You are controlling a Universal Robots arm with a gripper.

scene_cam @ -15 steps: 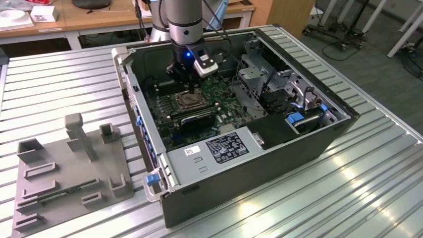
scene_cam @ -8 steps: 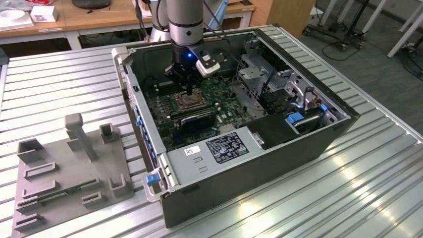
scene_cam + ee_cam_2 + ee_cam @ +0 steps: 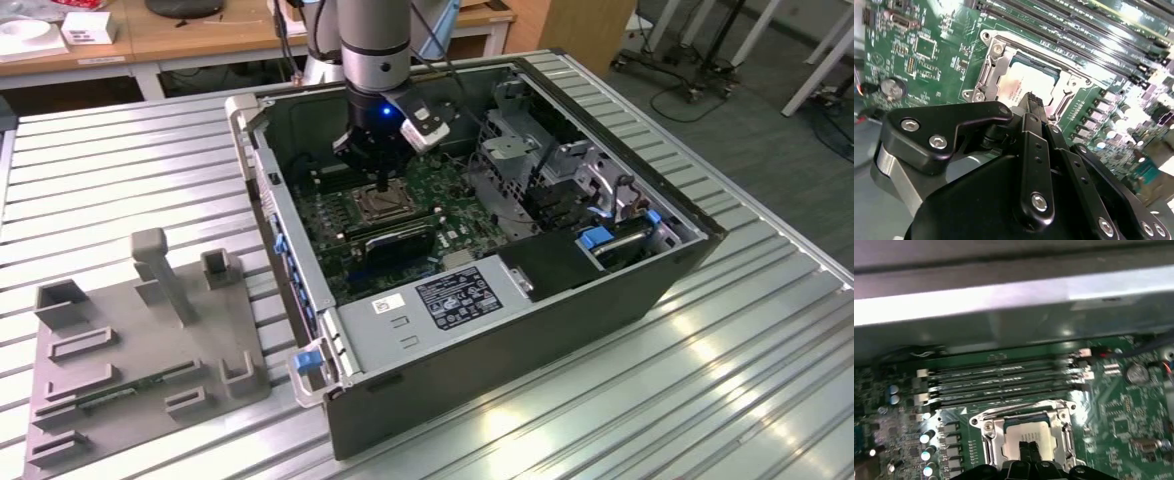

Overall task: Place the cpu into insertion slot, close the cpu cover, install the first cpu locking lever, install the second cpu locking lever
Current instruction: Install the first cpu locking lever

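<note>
The cpu (image 3: 1030,86) lies flat in the insertion slot (image 3: 1029,432) on the green motherboard (image 3: 441,215), its pale metal top showing through the cut-out of the cpu cover (image 3: 999,65), which lies down around it as a silvery frame. The tool (image 3: 1028,450) stands directly over the chip, its two narrow black fingertips (image 3: 1033,102) pressed together with no gap and nothing held, at or just above the metal top. Long memory slots (image 3: 984,385) run just beside one edge of the socket. All this sits inside the open computer case (image 3: 641,290), whose walls and grey drive cage (image 3: 521,160) hem the arm in closely. The case rests on the ribbed tabletop (image 3: 747,370), with a grey fixture tray (image 3: 134,370) near the exterior view's left edge.
</note>
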